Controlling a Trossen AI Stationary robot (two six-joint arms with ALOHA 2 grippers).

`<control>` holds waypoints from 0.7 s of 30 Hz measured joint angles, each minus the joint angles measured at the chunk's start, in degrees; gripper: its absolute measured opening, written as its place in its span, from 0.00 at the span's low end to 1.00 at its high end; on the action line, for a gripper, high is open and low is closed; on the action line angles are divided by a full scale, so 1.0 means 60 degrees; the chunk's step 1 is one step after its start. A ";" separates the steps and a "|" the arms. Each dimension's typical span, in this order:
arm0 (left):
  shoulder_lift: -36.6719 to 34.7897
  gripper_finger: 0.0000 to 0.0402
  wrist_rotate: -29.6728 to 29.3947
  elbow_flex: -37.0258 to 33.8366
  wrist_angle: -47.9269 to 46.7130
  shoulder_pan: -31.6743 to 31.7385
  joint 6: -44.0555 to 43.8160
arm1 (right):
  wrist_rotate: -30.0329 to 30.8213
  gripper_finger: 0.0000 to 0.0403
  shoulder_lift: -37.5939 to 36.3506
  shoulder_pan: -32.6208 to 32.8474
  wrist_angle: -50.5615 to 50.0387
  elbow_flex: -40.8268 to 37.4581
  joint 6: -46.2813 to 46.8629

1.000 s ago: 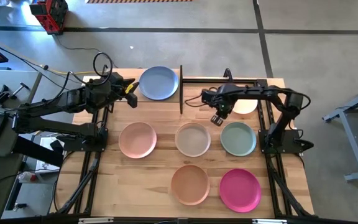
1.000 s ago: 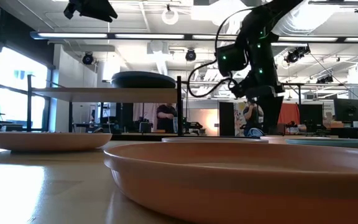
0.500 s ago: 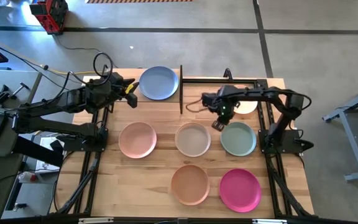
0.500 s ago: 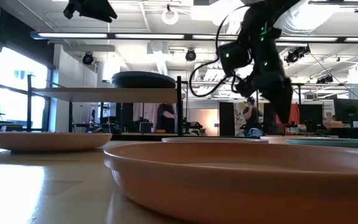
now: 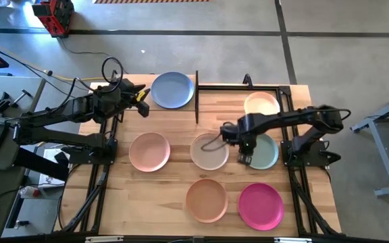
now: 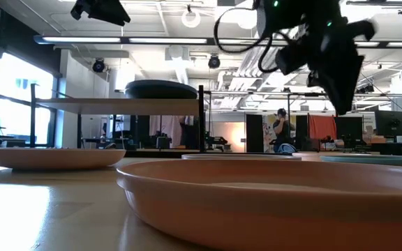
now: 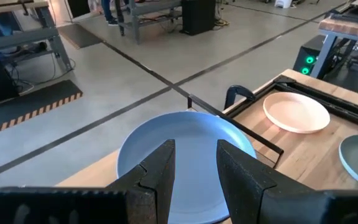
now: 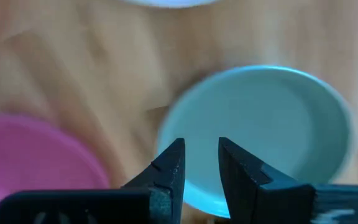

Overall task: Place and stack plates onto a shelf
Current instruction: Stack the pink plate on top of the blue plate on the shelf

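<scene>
With its fingers slightly spread and empty, the right gripper [image 5: 245, 159] moves right of frame centre above the sage green plate [image 5: 265, 152], heading towards the magenta plate.

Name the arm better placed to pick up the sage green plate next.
Right. The right gripper passes open over the sage green plate's rim, while the left gripper waits beside the blue plate.
</scene>
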 joint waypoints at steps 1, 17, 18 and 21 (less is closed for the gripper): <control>0.0000 0.26 0.0000 0.0000 0.0000 0.0004 0.0000 | -0.0192 0.19 0.0008 0.0213 0.0112 0.0000 -0.0158; 0.0000 0.26 0.0010 0.0000 -0.0002 0.0002 0.0160 | -0.0344 0.19 0.0054 0.2651 0.1502 -0.0008 -0.0263; 0.0000 0.26 0.0034 0.0000 -0.0004 0.0004 0.0160 | -0.0351 0.19 0.0054 0.2768 0.1731 -0.0056 -0.0177; 0.0000 0.26 0.0038 0.0000 -0.0004 0.0004 0.0160 | -0.0495 0.19 0.0054 0.3111 0.2412 -0.0408 0.0369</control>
